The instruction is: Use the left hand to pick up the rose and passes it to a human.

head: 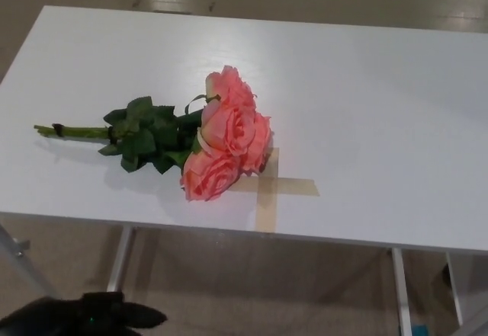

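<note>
A bunch of pink roses lies flat on the white table, blooms toward the middle, dark green leaves behind them and a thin green stem pointing left. My black left hand shows at the bottom left corner, below the table's front edge and well away from the stem. Its fingers point right; whether they are spread or closed is unclear. My right hand does not show.
A cross of tan tape is stuck on the table just right of the blooms, near the front edge. White table legs stand below, over a beige floor.
</note>
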{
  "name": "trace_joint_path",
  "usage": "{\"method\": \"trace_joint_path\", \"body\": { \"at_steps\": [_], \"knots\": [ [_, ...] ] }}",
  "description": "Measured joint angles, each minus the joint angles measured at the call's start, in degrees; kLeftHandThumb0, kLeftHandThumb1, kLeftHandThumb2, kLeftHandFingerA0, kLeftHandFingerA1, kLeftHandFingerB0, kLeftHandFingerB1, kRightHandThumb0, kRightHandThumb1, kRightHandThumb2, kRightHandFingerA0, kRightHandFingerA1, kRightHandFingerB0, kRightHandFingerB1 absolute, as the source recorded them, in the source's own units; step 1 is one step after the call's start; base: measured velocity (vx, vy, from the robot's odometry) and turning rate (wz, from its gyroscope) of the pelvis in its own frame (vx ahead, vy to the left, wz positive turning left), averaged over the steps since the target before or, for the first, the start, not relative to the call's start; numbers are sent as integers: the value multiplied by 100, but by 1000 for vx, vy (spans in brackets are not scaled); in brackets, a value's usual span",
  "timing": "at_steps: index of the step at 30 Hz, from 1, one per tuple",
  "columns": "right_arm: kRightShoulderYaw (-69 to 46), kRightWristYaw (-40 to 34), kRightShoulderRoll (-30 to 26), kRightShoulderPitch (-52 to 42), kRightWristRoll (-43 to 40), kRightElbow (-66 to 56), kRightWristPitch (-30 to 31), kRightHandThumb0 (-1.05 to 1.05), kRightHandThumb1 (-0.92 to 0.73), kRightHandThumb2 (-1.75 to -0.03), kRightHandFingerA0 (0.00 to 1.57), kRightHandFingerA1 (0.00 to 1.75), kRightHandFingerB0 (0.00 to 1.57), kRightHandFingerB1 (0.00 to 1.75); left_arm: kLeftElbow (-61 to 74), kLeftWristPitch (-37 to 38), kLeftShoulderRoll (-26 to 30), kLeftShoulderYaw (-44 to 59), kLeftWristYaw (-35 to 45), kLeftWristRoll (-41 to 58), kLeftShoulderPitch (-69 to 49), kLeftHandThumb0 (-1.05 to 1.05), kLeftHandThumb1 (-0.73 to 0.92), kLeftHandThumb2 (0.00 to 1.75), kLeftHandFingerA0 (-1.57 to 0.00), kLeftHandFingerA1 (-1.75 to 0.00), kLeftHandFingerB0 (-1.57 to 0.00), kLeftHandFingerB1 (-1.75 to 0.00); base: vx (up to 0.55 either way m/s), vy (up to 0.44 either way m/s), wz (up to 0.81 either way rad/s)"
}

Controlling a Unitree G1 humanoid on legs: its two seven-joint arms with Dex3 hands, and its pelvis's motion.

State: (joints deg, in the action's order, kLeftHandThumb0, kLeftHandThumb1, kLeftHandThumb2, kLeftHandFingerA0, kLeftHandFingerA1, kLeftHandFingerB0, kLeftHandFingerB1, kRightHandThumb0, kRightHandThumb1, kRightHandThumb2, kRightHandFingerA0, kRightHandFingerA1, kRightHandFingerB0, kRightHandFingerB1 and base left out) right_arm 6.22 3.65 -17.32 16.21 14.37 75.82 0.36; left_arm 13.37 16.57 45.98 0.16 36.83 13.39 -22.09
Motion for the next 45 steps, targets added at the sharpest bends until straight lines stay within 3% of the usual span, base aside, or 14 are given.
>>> {"method": "trace_joint_path", "body": {
  "at_steps": [1,11,12,13,14,15,17,18,22,30,31,35,36,45],
  "knots": [
    [0,0,0,0,0,4,1,-37,-69,-60,55,40,45,36,240,-20,30,78,48,119,-38,-57,40,68,-35,-43,-33,-40,0,0,0],
    [0,1,-7,-10,19,18,10,-37,-69,-60,55,40,45,36,1612,-294,-337,780,-52,995,673,-64,41,70,-21,-38,-8,-35,0,0,0],
    [2,2,-8,-11,24,19,14,-37,-69,-60,55,40,45,36,1643,-353,-480,856,-137,1055,927,-32,21,82,0,-46,-1,-49,0,0,0],
    [3,3,-10,-13,27,18,16,-37,-69,-60,55,40,45,36,1643,-399,-585,896,-209,1074,1126,-32,21,82,0,-46,-1,-49,0,0,0],
    [4,4,-13,-15,31,21,21,-37,-69,-61,55,40,45,36,1609,-461,-742,932,-317,1063,1413,-61,46,55,-16,-28,-6,-24,0,0,0],
    [4,5,-13,-17,33,22,22,-37,-69,-61,55,40,45,36,1583,-501,-835,951,-386,1042,1569,-64,40,73,-10,-31,-4,-24,0,0,0],
    [7,7,-16,-21,36,21,26,-37,-69,-61,55,40,45,36,1433,-578,-1045,948,-577,900,1974,-61,47,55,-10,-25,-5,-25,0,0,0],
    [7,7,-16,-21,37,21,27,-37,-69,-61,55,40,45,36,1356,-611,-1124,938,-672,789,2154,-64,42,75,-9,-19,-8,-22,0,0,0],
    [7,7,-15,-19,38,20,27,-37,-69,-60,55,40,46,36,1048,-693,-1279,816,-930,356,2657,-57,37,76,0,-17,0,-25,0,0,0],
    [6,7,-15,-15,38,19,27,-37,-69,-61,54,40,46,36,149,-819,-1294,410,-1235,-425,3564,-48,33,70,0,-12,0,-19,0,0,0],
    [6,7,-15,-15,38,19,27,-37,-69,-61,54,40,46,36,-11,-843,-1294,334,-1277,-530,3699,-42,45,53,0,-10,0,-20,0,0,0],
    [5,7,-15,-14,38,19,27,-37,-69,-61,54,40,46,36,-595,-961,-1294,27,-1445,-920,4191,-39,44,53,0,-10,0,-20,0,0,0],
    [5,7,-15,-14,38,18,27,-37,-69,-61,54,40,46,36,-767,-1003,-1292,-72,-1498,-1048,4332,-40,29,66,0,-12,0,-20,0,0,0],
    [4,7,-15,-10,37,15,27,-37,-69,-61,54,40,46,36,-2142,-1381,-1291,-946,-1801,-1958,5326,-36,44,53,0,-8,0,-19,0,0,0]
  ]
}}
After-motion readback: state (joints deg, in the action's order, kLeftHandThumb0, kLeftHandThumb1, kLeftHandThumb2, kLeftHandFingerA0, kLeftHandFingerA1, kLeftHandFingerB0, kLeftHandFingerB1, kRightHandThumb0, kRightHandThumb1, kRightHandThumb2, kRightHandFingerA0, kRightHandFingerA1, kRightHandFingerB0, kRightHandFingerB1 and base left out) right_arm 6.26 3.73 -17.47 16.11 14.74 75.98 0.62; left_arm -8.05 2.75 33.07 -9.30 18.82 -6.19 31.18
